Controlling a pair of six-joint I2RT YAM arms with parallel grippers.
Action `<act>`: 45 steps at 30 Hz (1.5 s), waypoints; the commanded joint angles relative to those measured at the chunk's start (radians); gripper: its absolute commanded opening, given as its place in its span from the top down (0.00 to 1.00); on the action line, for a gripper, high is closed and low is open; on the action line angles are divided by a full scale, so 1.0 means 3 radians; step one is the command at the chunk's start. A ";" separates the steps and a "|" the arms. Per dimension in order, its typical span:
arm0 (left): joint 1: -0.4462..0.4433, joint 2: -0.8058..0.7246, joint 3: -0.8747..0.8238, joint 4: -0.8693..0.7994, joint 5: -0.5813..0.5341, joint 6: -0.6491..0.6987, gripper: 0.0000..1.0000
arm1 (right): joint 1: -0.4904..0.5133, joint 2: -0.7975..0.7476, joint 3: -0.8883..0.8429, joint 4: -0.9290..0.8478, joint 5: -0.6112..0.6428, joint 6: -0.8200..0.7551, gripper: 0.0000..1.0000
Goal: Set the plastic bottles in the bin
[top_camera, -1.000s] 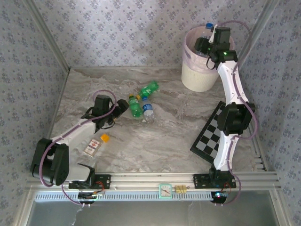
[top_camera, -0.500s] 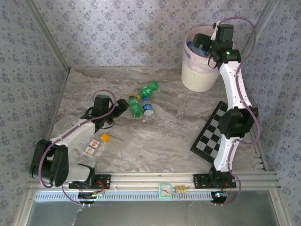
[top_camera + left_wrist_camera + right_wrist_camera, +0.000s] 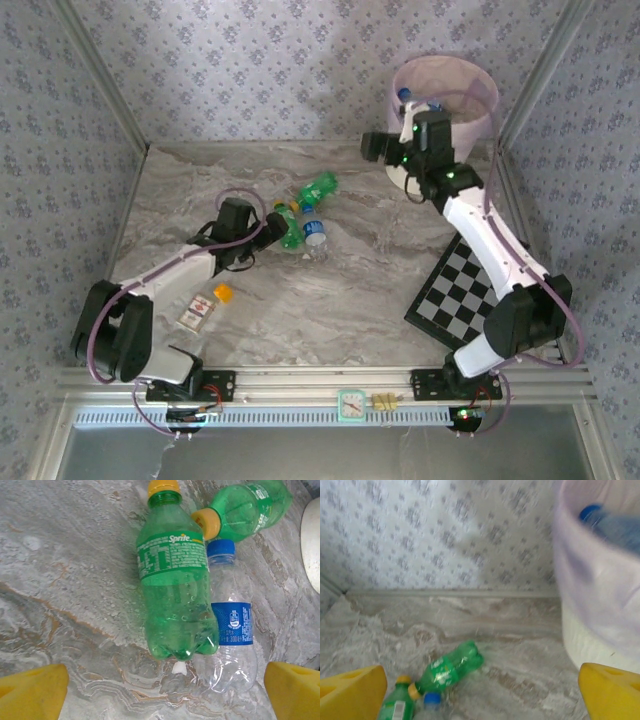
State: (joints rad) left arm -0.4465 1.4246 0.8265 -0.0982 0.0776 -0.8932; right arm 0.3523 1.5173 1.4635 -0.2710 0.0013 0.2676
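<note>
Three plastic bottles (image 3: 288, 228) lie bunched in the middle of the table (image 3: 330, 300): a green Sprite one (image 3: 175, 590), a second green one (image 3: 245, 507) up by its cap, and a clear blue-label one (image 3: 232, 625) touching the Sprite's side. The left gripper (image 3: 162, 692) hovers right at their bases, fingers spread wide with nothing in them. The right gripper (image 3: 376, 148) hangs just beside the bin (image 3: 480, 115) in the far right corner, jaws wide apart and empty too. A blue-capped bottle (image 3: 612, 525) sits inside the pink liner (image 3: 590, 595).

Green bottles (image 3: 175, 595), pink-lined cream bin (image 3: 600, 605), black-and-white checkerboard (image 3: 460, 290), grey marbled table (image 3: 330, 310).
</note>
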 commanded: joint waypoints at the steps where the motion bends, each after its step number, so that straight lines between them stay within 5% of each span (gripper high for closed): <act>1: -0.0074 0.0149 0.0173 -0.0065 -0.0098 0.0137 0.00 | 0.0173 -0.0145 -0.0310 0.0248 0.0165 0.0154 0.00; 11: -0.0178 0.0732 0.0657 -0.0218 -0.0157 0.0414 0.03 | 0.0501 -0.0200 -0.0958 0.0623 0.0186 0.0542 0.00; 27: -0.0209 0.1433 0.1070 -0.0325 -0.0273 0.0375 0.13 | 0.0523 -0.0259 -0.1171 0.0506 0.0219 0.0560 0.00; 40: -0.0199 0.1307 0.0782 -0.0230 -0.0382 0.0377 0.43 | 0.0523 -0.0202 -0.1162 0.0553 0.0142 0.0574 0.00; 45: -0.0191 0.0965 0.0514 0.0027 -0.0446 0.0454 0.45 | 0.0524 -0.0108 -0.1072 0.0537 -0.0017 0.0596 0.00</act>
State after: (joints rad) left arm -0.5045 1.7962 1.0210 -0.1211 -0.0265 -0.7815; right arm 0.5064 1.4689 1.1152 -0.1223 0.0254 0.4305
